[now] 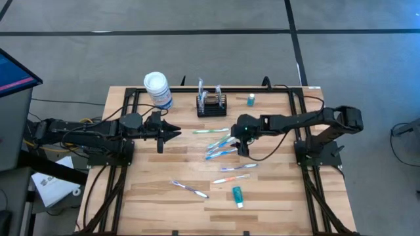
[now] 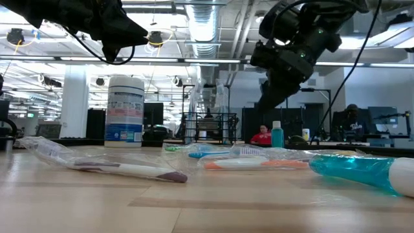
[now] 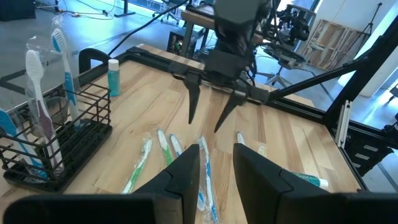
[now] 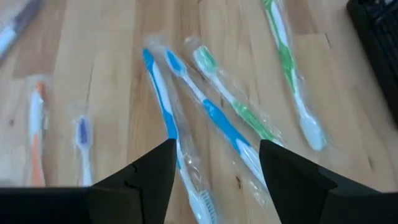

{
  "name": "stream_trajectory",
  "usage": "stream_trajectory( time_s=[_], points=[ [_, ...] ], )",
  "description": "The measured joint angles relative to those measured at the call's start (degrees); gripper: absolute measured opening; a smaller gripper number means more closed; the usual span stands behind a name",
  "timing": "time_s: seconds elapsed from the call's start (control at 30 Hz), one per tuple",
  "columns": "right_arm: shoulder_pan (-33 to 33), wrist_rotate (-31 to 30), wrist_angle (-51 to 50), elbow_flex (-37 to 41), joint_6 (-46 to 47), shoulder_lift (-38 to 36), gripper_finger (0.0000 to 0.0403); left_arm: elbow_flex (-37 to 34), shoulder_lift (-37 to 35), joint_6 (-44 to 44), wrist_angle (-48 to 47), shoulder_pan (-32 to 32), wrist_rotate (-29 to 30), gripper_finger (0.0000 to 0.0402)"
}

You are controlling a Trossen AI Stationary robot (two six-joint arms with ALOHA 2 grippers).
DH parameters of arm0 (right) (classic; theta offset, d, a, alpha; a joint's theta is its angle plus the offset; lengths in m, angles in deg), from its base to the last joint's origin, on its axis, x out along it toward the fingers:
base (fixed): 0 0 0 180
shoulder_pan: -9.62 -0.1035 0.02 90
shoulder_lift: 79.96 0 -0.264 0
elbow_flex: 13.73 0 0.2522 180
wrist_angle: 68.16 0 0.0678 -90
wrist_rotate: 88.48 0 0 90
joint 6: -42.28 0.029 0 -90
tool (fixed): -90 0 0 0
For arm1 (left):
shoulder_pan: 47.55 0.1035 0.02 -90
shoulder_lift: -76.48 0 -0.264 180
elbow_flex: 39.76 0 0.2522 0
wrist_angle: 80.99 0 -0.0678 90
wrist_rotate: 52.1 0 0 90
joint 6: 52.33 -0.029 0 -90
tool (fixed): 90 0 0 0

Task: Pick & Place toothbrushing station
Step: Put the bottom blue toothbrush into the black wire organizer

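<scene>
A wire basket stood at the table's far edge, with a canister to its left and a small bottle to its right. Wrapped toothbrushes lay in front of the basket, between the two grippers. A toothpaste tube lay nearest the front edge.

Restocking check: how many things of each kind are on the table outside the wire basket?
Wrapped toothbrushes: 7
Toothpaste tube: 1
Small teal bottle: 1
White-lidded canister: 1
Total: 10
</scene>
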Motion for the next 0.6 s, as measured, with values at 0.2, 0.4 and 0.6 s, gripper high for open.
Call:
stream_trajectory(
  time_s=[0.2,0.4,0.6],
  points=[
    [-3.02,-7.08,-2.9,0.0,-0.02,0.0,0.0221,0.0,-0.02,0.0,-0.02,0.02,-0.02,0.0092],
    [-4.14,-7.82,-6.25,0.0,0.02,0.0,0.0221,0.0,-0.02,0.0,-0.01,0.01,-0.01,0.0092],
    [-5.37,-8.49,-5.12,-0.05,0.01,0.77,0.0221,0.0,0.0,0.0,0.0,0.0,0.0,0.0092]
  ],
)
